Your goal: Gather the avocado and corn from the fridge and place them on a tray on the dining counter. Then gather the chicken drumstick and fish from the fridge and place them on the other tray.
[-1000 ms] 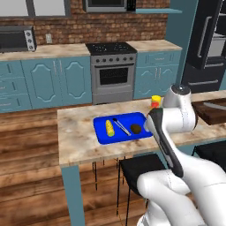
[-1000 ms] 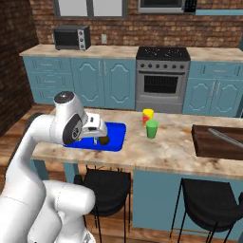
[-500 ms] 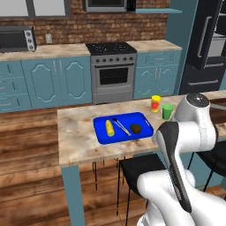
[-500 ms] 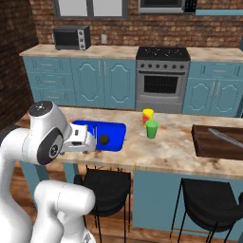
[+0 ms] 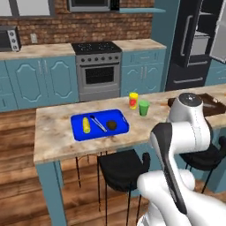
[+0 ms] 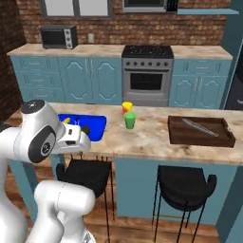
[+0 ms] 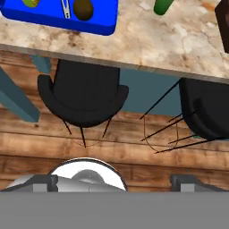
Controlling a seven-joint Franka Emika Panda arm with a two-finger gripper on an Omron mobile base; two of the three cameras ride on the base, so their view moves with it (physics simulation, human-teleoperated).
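The dining counter (image 5: 57, 132) had a smooth beige marbled stone top on a matt teal painted base. The blue tray (image 5: 99, 125) looked like glossy plastic, and the corn (image 5: 86, 125) on it was a bright, waxy yellow beside the dull dark avocado (image 5: 111, 125). The other tray (image 6: 201, 131) was dark brown wood, matt, with silvery tongs (image 6: 199, 127) lying on it. The stove (image 5: 99, 68) showed brushed grey metal with a dark glass door. The stools (image 7: 82, 94) had matt black seats on thin black metal legs. The floor (image 7: 116, 143) was brown wood planks, the back wall rough red brick
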